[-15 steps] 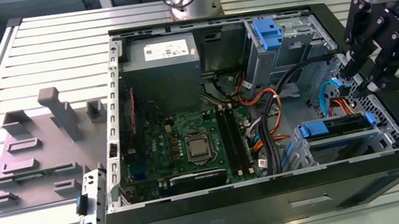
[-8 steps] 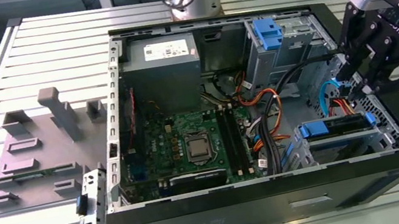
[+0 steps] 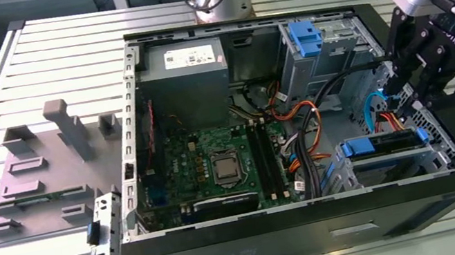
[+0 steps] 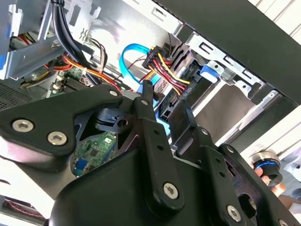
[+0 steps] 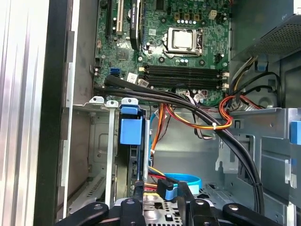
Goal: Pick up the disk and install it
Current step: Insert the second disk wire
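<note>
Slotted table [image 3: 28, 57]; disk [image 3: 381, 144] inside bay [image 3: 353, 175].

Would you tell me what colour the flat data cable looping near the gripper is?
Light blue; the flat cable shows best in the second wrist view, curving just beyond the gripper.

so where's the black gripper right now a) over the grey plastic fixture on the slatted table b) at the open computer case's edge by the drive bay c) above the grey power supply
b: in the exterior view the black gripper hangs at the open computer case's edge on the exterior view's right, just above the drive bay with its blue plastic carrier.
</note>
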`<state>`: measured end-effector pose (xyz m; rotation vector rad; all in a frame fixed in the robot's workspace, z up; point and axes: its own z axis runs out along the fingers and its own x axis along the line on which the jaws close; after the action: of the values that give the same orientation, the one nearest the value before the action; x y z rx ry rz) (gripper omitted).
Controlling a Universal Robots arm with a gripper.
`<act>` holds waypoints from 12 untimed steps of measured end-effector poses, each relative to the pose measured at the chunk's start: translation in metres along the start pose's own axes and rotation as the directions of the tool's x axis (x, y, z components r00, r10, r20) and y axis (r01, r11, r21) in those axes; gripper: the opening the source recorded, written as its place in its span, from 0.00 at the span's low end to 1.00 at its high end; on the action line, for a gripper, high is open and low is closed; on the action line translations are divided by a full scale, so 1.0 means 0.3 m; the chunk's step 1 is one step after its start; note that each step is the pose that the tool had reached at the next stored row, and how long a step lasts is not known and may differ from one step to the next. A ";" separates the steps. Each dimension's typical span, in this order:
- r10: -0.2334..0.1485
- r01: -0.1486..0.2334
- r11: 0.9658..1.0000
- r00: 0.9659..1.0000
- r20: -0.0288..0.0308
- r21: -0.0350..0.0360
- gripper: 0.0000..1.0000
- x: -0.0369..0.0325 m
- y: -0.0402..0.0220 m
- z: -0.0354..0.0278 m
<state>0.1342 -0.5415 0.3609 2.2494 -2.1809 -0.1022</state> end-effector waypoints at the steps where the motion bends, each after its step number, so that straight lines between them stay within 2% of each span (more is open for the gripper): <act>1: 0.000 0.000 1.000 1.000 0.000 0.000 0.41 0.000 0.000 0.001; 12: 0.000 0.000 1.000 1.000 0.000 0.000 0.41 0.000 0.000 0.005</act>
<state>0.1342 -0.5416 0.3594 2.2494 -2.1809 -0.1023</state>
